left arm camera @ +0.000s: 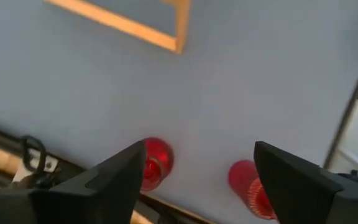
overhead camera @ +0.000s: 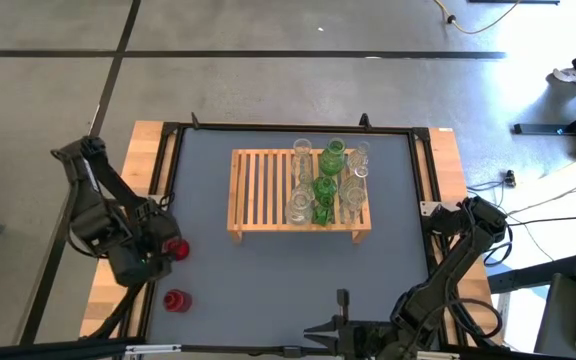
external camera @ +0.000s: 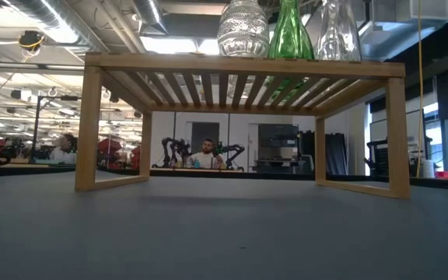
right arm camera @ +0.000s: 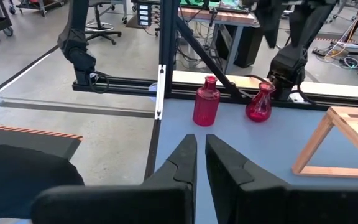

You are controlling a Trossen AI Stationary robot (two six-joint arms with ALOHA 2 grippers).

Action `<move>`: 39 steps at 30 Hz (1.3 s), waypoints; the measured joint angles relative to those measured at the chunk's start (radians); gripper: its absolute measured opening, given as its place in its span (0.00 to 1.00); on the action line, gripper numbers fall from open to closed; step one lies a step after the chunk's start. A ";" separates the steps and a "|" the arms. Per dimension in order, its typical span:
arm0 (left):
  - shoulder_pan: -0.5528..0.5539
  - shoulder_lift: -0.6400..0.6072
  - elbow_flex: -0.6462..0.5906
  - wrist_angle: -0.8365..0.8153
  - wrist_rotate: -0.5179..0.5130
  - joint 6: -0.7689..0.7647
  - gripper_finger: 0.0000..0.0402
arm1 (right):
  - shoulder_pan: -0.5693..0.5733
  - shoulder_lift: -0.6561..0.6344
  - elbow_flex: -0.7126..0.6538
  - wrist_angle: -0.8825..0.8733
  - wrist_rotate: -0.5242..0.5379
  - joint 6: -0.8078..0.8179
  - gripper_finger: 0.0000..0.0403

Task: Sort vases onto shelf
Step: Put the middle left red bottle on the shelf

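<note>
Left gripper hung over the table's near-left corner, well away from the shelf, and my wrist camera showed its fingers spread wide with nothing between them. Two red vases stood on the mat under it: one just beside the gripper on the shelf side, the other nearer the front edge. From the right wrist I could see them both upright, a straight bottle and a rounder one, close together but apart. On the shelf, the right-hand end was already filled with clear and green vases, while the slats on the left end lay bare. Right gripper waited at the table's front edge with its fingers pressed together, holding nothing. I judged I was at the pick-up step for the reds, probably the one nearest the gripper. Next I'd have needed to drop the open fingers around that vase, straddling its neck or body without nudging its neighbour, close, lift clear, and carry it to the bare end of the shelf.
</note>
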 joint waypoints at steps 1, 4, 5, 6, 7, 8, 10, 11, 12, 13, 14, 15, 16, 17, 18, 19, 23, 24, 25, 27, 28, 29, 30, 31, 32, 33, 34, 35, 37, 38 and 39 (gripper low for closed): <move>0.008 0.000 -0.013 0.000 0.013 0.000 0.75 | 0.000 0.000 0.000 0.000 0.001 0.000 0.06; 0.034 0.000 -0.049 0.001 0.049 0.003 0.83 | 0.000 0.000 0.000 0.000 0.001 0.000 0.06; 0.039 0.000 -0.062 0.001 0.060 0.003 0.85 | 0.000 0.000 0.000 0.000 0.001 0.000 0.06; 0.045 0.000 -0.074 0.000 0.078 0.003 0.88 | 0.000 0.000 0.000 0.000 0.001 0.000 0.06; 0.051 0.000 -0.083 0.001 0.097 0.003 0.89 | 0.000 0.000 0.000 0.000 0.001 0.000 0.06; 0.056 0.000 -0.090 0.003 0.110 0.003 0.90 | 0.000 0.000 0.000 0.000 0.000 0.000 0.06; 0.062 0.000 -0.102 0.008 0.129 -0.002 0.91 | 0.000 0.000 0.000 0.000 0.001 0.000 0.06; 0.063 0.000 -0.105 0.018 0.131 -0.003 0.92 | 0.000 0.000 0.000 0.000 0.000 0.000 0.06; 0.063 0.000 -0.107 0.036 0.128 -0.003 0.92 | 0.000 0.000 0.000 0.000 0.001 0.000 0.06; 0.062 0.002 -0.110 0.054 0.123 -0.003 0.92 | 0.000 0.000 0.000 0.000 0.001 0.000 0.06; 0.059 0.006 -0.114 0.063 0.121 -0.003 0.92 | 0.000 0.000 0.000 0.000 0.001 0.000 0.06; 0.056 0.010 -0.121 0.066 0.121 -0.004 0.92 | 0.000 0.000 0.000 0.000 0.001 0.000 0.06; 0.052 0.015 -0.129 0.067 0.121 -0.008 0.92 | 0.000 0.000 0.000 0.000 0.001 0.000 0.06; 0.047 0.015 -0.143 0.068 0.124 -0.021 0.92 | 0.000 0.000 0.000 0.000 0.001 0.000 0.06; 0.045 0.015 -0.161 0.066 0.135 -0.037 0.92 | 0.000 0.000 0.000 0.000 0.001 0.000 0.06; 0.045 0.015 -0.179 0.063 0.150 -0.055 0.92 | 0.000 0.000 0.000 0.000 0.001 0.000 0.06; 0.052 0.015 -0.263 0.065 0.218 -0.090 0.92 | 0.000 0.000 0.000 0.000 0.003 0.000 0.06; 0.055 0.015 -0.282 0.063 0.228 -0.099 0.92 | 0.000 0.000 0.000 0.000 0.008 0.001 0.06; 0.059 0.015 -0.299 0.064 0.236 -0.107 0.92 | 0.000 0.000 0.000 0.000 0.009 0.000 0.06; 0.069 0.015 -0.331 0.066 0.248 -0.110 0.92 | 0.000 0.000 0.000 0.000 0.010 0.001 0.06; 0.075 0.015 -0.346 0.066 0.258 -0.110 0.92 | 0.000 0.000 0.000 0.000 0.010 0.000 0.06; 0.082 0.015 -0.359 0.066 0.268 -0.110 0.92 | 0.000 0.000 0.000 0.000 0.010 0.000 0.06; 0.088 0.015 -0.374 0.068 0.275 -0.109 0.92 | 0.000 0.000 0.000 0.000 0.010 0.000 0.06; 0.094 0.015 -0.389 0.075 0.282 -0.109 0.92 | 0.000 0.000 0.000 0.000 0.010 0.000 0.06; 0.099 0.015 -0.403 0.090 0.287 -0.106 0.92 | 0.000 0.000 0.000 0.000 0.010 0.000 0.06; 0.103 0.015 -0.416 0.113 0.287 -0.099 0.92 | 0.000 0.000 0.000 0.000 0.010 0.000 0.06; 0.104 0.015 -0.429 0.135 0.287 -0.089 0.92 | 0.000 0.000 0.000 0.000 0.010 0.000 0.06; 0.105 0.014 -0.443 0.150 0.288 -0.081 0.92 | 0.000 0.000 0.000 0.000 0.010 0.000 0.06; 0.105 0.014 -0.468 0.160 0.287 -0.077 0.92 | 0.000 0.000 0.000 0.000 0.010 0.000 0.06; 0.104 0.014 -0.481 0.159 0.285 -0.077 0.92 | 0.000 0.000 0.000 0.000 0.010 0.000 0.06; 0.104 0.014 -0.493 0.160 0.285 -0.077 0.92 | 0.000 0.000 0.000 0.000 0.010 0.000 0.06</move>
